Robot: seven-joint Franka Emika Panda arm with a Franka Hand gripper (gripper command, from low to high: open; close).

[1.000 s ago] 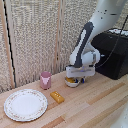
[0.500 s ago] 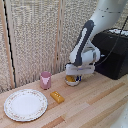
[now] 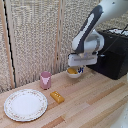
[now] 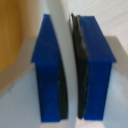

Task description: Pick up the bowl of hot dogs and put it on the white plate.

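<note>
Bowl [image 3: 73, 73] rim pinched between jaws.

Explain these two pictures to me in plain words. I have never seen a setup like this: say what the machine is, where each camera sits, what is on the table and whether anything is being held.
The machine is a white robot arm; its claw is the grasping end.

The exterior view comes from a camera standing off the arm and shows part of the wooden table. The wrist view comes from a camera mounted on the arm itself, looking closely at the claw's blue fingers, which are nearly together with a thin pale edge between them, seemingly the bowl's rim.

On the table lie a large white plate, a pink cup and an orange-yellow block. A black box stands behind.

The claw is lifting the small hot dog bowl and appears to pinch its rim. The bowl is not yet on the plate.
</note>
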